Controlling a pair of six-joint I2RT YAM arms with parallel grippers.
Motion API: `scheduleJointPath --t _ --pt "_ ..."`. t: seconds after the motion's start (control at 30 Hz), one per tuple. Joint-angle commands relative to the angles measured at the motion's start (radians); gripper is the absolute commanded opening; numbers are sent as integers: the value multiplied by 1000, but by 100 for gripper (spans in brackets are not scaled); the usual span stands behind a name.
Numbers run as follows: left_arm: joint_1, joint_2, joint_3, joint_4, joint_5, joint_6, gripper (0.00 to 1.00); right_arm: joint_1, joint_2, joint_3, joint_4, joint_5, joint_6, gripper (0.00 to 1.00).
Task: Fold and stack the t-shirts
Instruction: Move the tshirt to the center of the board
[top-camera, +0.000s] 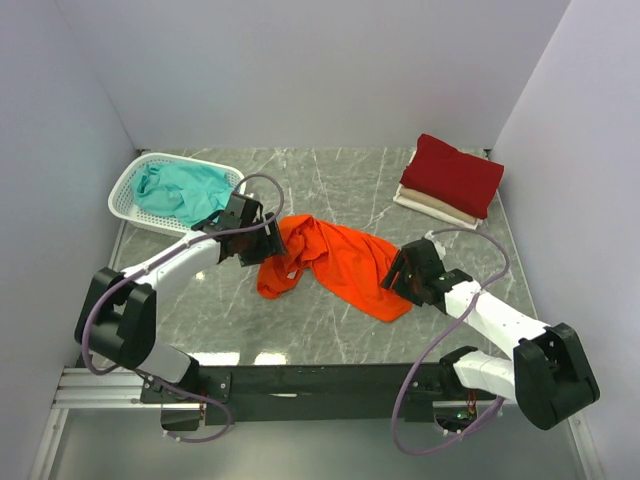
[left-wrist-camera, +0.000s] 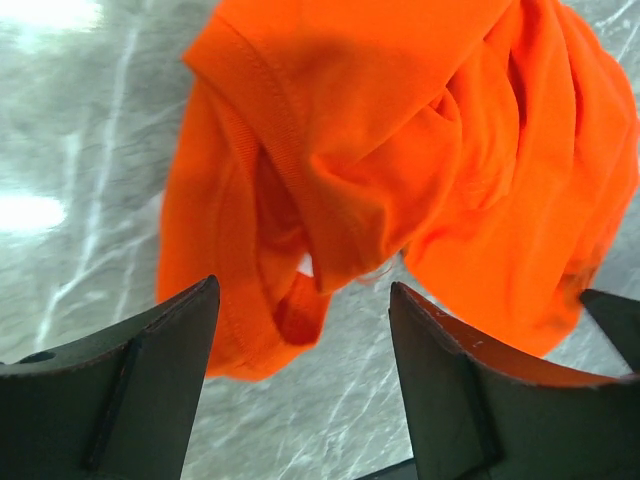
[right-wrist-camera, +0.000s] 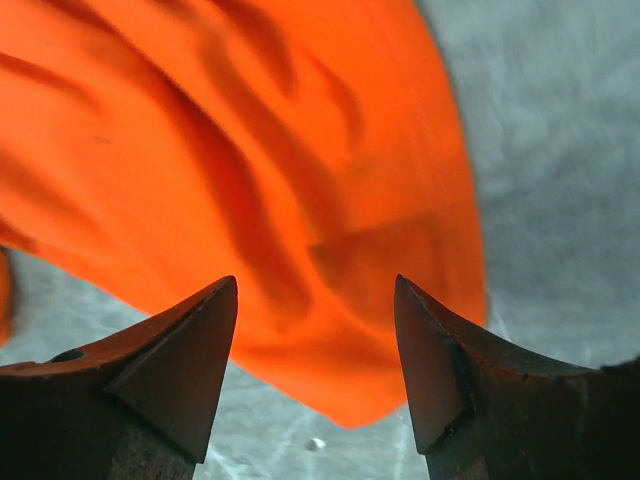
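A bright orange t-shirt (top-camera: 335, 260) lies crumpled on the marble table (top-camera: 330, 180) between my arms. My left gripper (top-camera: 262, 240) is open just above its left end, where the collar (left-wrist-camera: 290, 180) shows, with nothing between the jaws. My right gripper (top-camera: 398, 275) is open just above the shirt's right corner (right-wrist-camera: 370, 380), also empty. A dark red t-shirt (top-camera: 452, 174) lies folded on a folded tan t-shirt (top-camera: 432, 205), with a white one beneath, at the back right. A teal t-shirt (top-camera: 183, 189) lies bunched in the basket.
A white plastic lattice basket (top-camera: 128, 190) stands at the back left, close behind my left arm. Grey walls close in the table on three sides. A black rail runs along the near edge between the arm bases.
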Motion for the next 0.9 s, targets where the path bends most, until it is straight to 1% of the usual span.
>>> scheduleJointPath --t 0.0,0.07,0.1,0.2,0.4,0.6,0.87 --pt "-9 39 27 71 70 -50 74 18 0 -29 -66 41 66 70" --pt "-16 57 54 71 75 -61 74 21 -12 -32 -88 50 76 70" --pt "-27 82 68 39 37 -61 74 25 -16 -33 -92 57 83 70" --pt "-38 126 116 -4 1 -47 74 27 -24 -40 -106 64 94 70" --pt "-44 149 107 48 23 -58 74 28 -1 -41 -117 69 103 70" --pt "-56 185 111 45 29 -55 72 28 -10 -40 -155 98 114 70" --pt "-59 195 93 100 58 -73 64 28 -56 -43 -214 124 129 70"
